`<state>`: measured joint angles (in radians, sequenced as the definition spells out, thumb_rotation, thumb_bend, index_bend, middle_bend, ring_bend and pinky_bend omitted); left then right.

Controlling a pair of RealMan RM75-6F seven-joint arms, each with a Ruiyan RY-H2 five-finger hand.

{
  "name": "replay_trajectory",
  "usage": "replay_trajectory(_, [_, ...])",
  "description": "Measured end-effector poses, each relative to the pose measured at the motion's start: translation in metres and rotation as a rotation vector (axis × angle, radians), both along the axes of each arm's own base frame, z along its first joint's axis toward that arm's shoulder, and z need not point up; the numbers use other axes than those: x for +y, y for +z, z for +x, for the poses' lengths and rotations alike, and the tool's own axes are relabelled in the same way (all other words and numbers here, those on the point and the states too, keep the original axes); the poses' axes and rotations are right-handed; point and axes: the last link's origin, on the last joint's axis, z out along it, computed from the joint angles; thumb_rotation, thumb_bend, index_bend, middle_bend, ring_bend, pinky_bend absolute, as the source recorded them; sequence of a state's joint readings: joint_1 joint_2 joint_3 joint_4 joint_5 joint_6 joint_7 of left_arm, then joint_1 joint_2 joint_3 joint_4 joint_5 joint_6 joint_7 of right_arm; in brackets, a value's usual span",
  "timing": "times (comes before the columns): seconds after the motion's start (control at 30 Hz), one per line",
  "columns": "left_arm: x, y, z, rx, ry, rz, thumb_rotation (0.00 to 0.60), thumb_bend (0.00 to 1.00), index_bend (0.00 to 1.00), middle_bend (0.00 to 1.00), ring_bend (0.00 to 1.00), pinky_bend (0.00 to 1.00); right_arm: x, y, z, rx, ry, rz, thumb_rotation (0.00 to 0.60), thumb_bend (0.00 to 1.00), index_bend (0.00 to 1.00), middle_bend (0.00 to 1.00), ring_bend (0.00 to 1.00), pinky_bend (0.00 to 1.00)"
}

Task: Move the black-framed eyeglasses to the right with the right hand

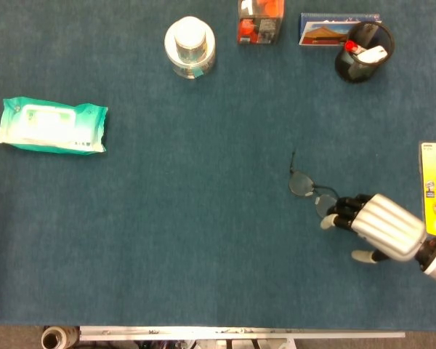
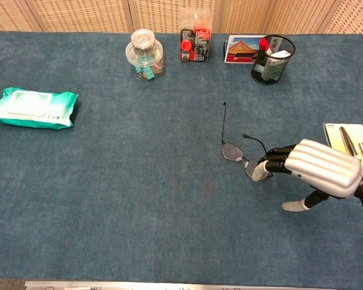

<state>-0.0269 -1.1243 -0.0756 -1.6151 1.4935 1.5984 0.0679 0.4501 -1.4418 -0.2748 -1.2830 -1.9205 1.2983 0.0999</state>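
Note:
The black-framed eyeglasses [image 1: 303, 184] [image 2: 233, 151] lie on the blue table right of centre, one temple pointing toward the far edge. My right hand [image 1: 381, 226] [image 2: 322, 168] comes in from the right, palm down. Its bent fingertips [image 2: 267, 164] touch the glasses' right lens, which they partly cover. The thumb [image 2: 293, 206] sticks out toward the near side, well apart from the fingers, and nothing is pinched between them. My left hand is in neither view.
A yellow card with tools [image 2: 349, 139] lies just right of the hand at the table's edge. Along the far edge stand a mesh pen cup [image 2: 272, 59], a postcard [image 2: 241, 48], a small box [image 2: 194, 43] and a clear jar [image 2: 144, 54]. A wipes pack [image 2: 33, 108] lies far left.

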Motion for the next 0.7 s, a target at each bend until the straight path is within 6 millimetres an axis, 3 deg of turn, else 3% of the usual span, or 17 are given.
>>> replay_trajectory(0.7, [0.0,0.001,0.0,-0.003,0.003,0.0,0.6,0.34,0.47,0.57,0.42,0.52,-0.032,0.021,-0.015,0.083,0.001,-0.185,0.6,0.0,0.37,0.4,0.32,0.5])
